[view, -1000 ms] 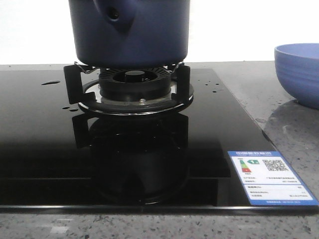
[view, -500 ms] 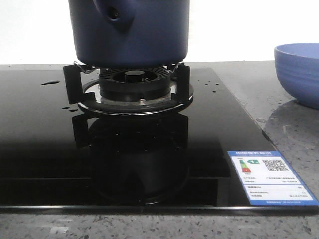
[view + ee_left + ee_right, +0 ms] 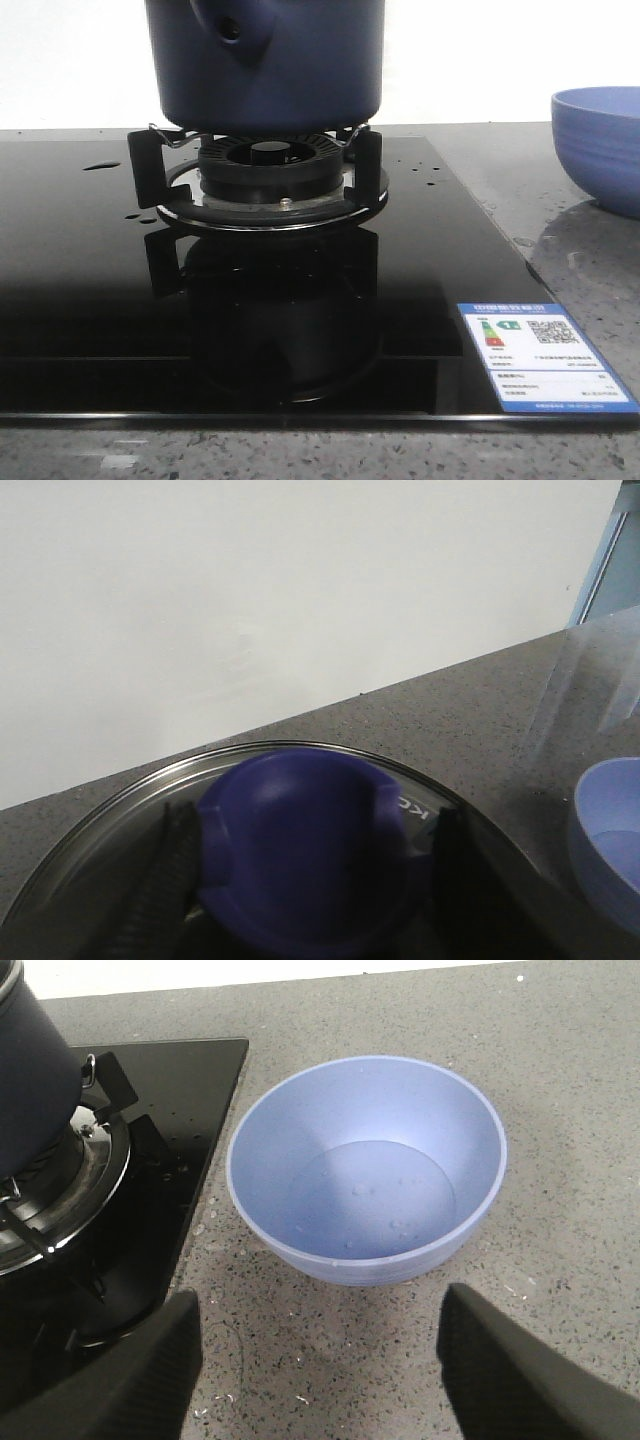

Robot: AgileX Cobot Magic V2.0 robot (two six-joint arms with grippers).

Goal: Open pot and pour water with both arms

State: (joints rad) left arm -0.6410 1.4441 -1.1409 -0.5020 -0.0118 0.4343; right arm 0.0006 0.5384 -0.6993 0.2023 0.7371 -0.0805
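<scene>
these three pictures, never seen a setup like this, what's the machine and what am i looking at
It is a two-armed robot with three cameras. The front view looks forward over a black glass stove: a dark blue pot sits on the burner, with a light blue bowl to the right on the grey counter. The left wrist camera looks down at the left claw, whose fingers flank a blue knob on a glass lid. The right wrist camera shows the open, empty right claw above the counter near the bowl, which holds a little water.

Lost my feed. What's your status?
Left gripper shut on lid knob. Right gripper open above counter near bowl. Pot at burner.
</scene>
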